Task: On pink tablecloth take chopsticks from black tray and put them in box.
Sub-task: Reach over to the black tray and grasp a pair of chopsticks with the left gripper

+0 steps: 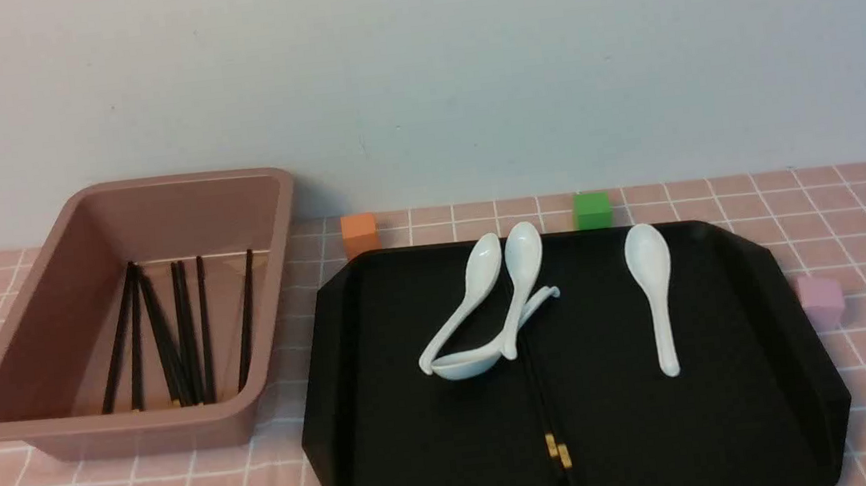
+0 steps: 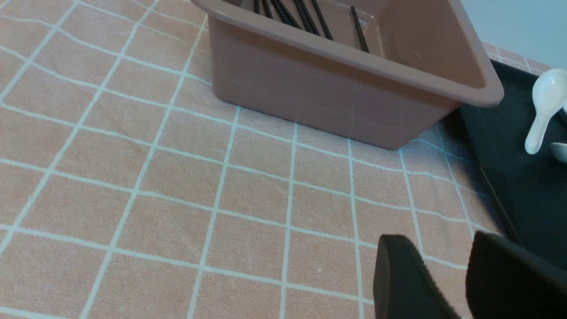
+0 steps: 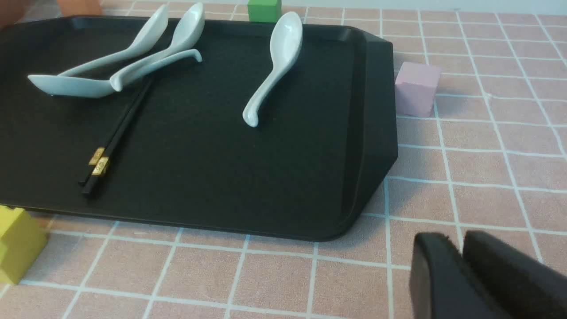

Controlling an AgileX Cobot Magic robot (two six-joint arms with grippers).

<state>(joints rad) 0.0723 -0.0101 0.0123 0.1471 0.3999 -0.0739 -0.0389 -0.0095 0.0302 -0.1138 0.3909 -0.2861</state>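
The pink tablecloth (image 1: 391,230), gridded with thin white lines, is the biggest thing I can see, covering the surface beyond and around both pairs of jaws. On it, past the right jaws and well apart from them, sits the wide black tray (image 1: 709,423) with its cut corners. The deep pinkish-brown box (image 1: 131,434) stands beyond the left jaws, also apart from them, with several black sticks (image 1: 189,333) lying inside. The left gripper (image 2: 436,241) has its jaws spread, and the right gripper (image 3: 452,241) has its own slightly open. The pair of chopsticks (image 1: 543,392) lies on the tray, well beyond the right jaws, gold-banded ends toward the robot's side and the other ends running under white spoons. Three of those, the crossed spoons (image 1: 468,364), make a small cluster; a single spoon (image 1: 649,268) rests apart from it, also beyond the right jaws. Smallest are the cubes: orange (image 1: 360,234) and green (image 1: 592,211) behind the tray's far rim, pink (image 1: 820,301) just outside its right side, yellow (image 3: 20,248) near its front rim, all apart from the right jaws.
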